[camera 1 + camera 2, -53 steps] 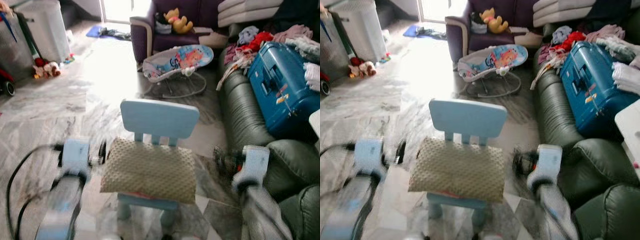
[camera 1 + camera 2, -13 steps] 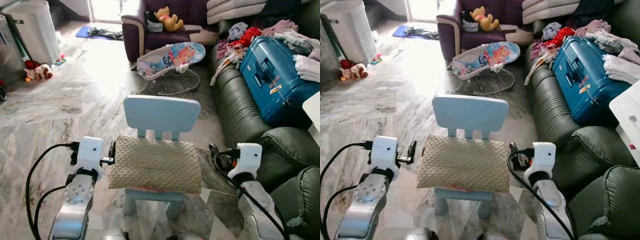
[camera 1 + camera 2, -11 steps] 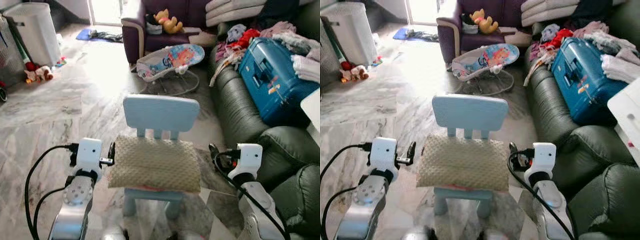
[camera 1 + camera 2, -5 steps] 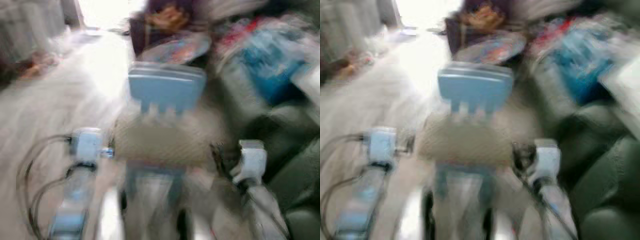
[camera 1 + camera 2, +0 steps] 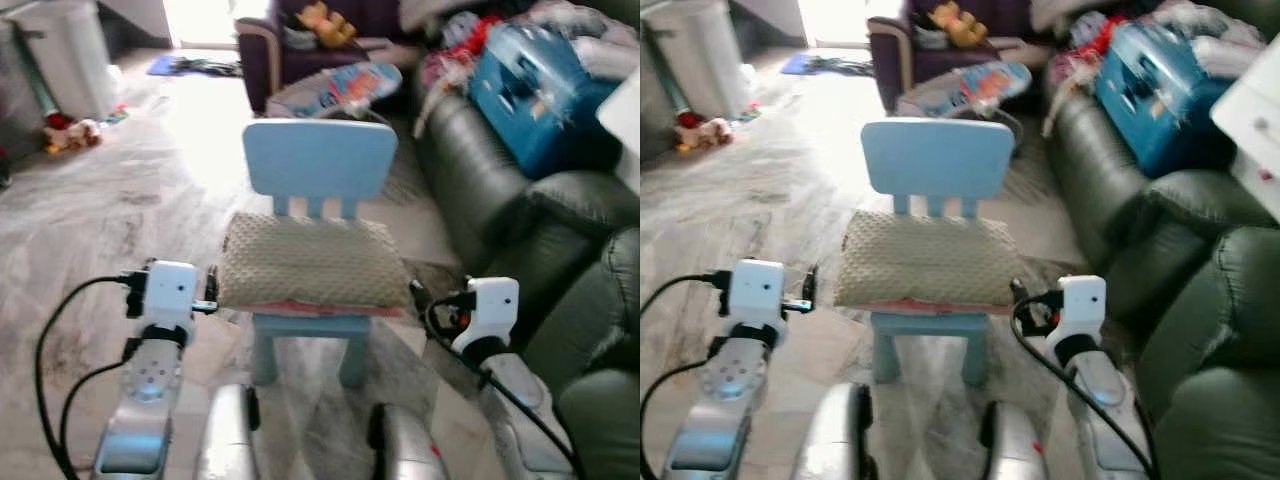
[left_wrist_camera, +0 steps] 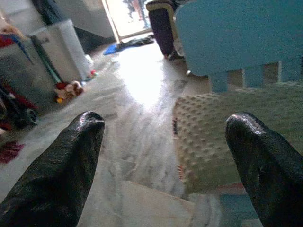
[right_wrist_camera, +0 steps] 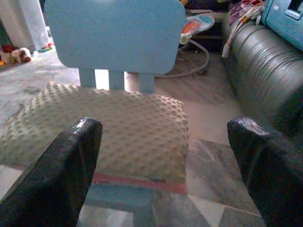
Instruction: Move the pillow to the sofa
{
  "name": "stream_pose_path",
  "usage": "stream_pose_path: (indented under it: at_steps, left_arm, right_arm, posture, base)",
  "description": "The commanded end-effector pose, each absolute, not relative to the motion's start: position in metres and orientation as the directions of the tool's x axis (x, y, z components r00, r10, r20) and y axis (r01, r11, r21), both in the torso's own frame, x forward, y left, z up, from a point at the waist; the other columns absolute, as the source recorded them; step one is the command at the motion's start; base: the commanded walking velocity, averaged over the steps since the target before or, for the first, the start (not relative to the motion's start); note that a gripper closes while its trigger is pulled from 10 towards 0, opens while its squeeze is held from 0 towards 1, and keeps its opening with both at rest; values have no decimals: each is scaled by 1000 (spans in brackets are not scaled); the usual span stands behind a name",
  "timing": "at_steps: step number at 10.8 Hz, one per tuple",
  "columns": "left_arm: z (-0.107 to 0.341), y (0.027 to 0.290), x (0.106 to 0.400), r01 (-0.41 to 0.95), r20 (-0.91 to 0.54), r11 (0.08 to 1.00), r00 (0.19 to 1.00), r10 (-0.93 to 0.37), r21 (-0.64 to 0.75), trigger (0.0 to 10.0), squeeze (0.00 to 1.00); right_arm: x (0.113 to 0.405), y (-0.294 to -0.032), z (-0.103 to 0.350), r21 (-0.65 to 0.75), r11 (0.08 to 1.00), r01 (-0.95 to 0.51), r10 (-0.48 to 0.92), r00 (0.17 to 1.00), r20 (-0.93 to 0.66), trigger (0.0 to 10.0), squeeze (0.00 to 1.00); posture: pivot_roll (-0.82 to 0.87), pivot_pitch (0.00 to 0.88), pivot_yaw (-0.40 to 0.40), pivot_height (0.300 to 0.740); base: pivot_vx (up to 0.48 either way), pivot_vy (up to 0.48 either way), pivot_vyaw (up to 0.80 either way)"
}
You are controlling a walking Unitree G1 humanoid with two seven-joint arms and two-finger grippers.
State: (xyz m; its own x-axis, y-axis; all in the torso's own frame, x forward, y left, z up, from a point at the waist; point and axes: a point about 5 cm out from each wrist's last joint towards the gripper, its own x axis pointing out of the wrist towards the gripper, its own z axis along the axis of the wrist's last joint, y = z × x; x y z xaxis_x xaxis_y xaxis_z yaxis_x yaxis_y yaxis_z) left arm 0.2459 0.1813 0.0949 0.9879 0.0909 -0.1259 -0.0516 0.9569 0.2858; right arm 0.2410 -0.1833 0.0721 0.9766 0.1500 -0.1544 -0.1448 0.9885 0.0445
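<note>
Head views. A beige dimpled pillow [image 5: 312, 264] is seen lying flat on the seat of a small light-blue chair [image 5: 319, 160], its rear edge against the chair's backrest. The chair is set on a marble floor [image 5: 90, 215]. A dark green sofa [image 5: 492, 190] is placed to the robot's right of the chair, and a blue suitcase [image 5: 527, 80] and loose clothes [image 5: 455, 45] are piled on its far end. A baby bouncer [image 5: 335, 88] and a purple armchair [image 5: 262, 45] holding a yellow toy [image 5: 320, 20] are seen beyond the chair. The left end effector [image 5: 211, 291] is held just beside the pillow's left edge, and the right end effector [image 5: 418, 297] just beside its right front corner.

Left wrist view. The two black fingers [image 6: 59, 170] of the left end effector [image 6: 165, 165] are spread wide, with the pillow's [image 6: 222, 132] left edge and bare floor [image 6: 137, 118] between them; nothing is gripped.

Right wrist view. The fingers [image 7: 71, 165] of the right end effector [image 7: 163, 165] are likewise spread wide, the pillow [image 7: 104, 127] and the chair back [image 7: 113, 33] being framed between them without contact. The sofa [image 7: 265, 80] is seen to one side.
</note>
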Motion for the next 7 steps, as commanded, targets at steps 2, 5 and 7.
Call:
stream_pose_path:
  at_steps: [2,5,7]
  left_arm:
    - [97,178,247,-82,-123,962,986,117,261,10000,0]
    - [92,173,242,-43,-151,972,985,80,232,10000,0]
    - [96,172,248,-40,-141,977,987,71,211,10000,0]
  right_arm:
    - [237,-182,72,54,983,-176,183,969,-164,10000,0]
    - [239,-178,73,61,980,-190,197,968,-153,10000,0]
    - [241,-178,75,53,978,-201,207,968,-144,10000,0]
  posture:
    - [-5,13,-75,597]
    - [-6,17,-74,582]
    - [-13,7,-74,582]
  base:
    - [0,0,0]
    - [0,0,0]
    - [0,0,0]
